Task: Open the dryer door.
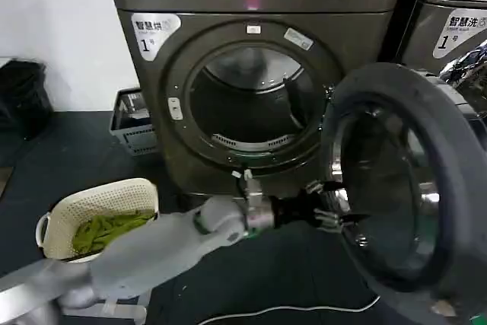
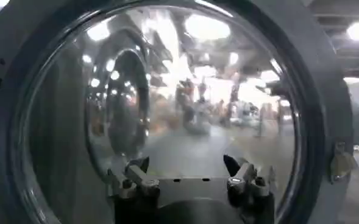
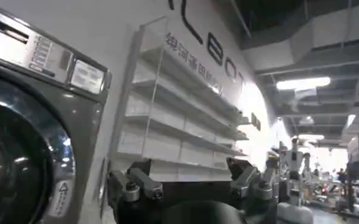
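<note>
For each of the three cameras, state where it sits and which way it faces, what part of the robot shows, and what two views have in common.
Head: high on the robot, looking down at the open dryer door; left arm reaching, left gripper at the glass.
Left wrist: behind the left gripper, facing the dryer door.
Right wrist: behind the open right gripper, facing a second machine and wall shelves.
Shared: head and left wrist show the door.

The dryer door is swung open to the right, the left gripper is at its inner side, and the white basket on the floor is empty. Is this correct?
Not fully. In the head view, the white basket holds green items. The dryer door is swung open to the right, with the left gripper at its inner side.
</note>
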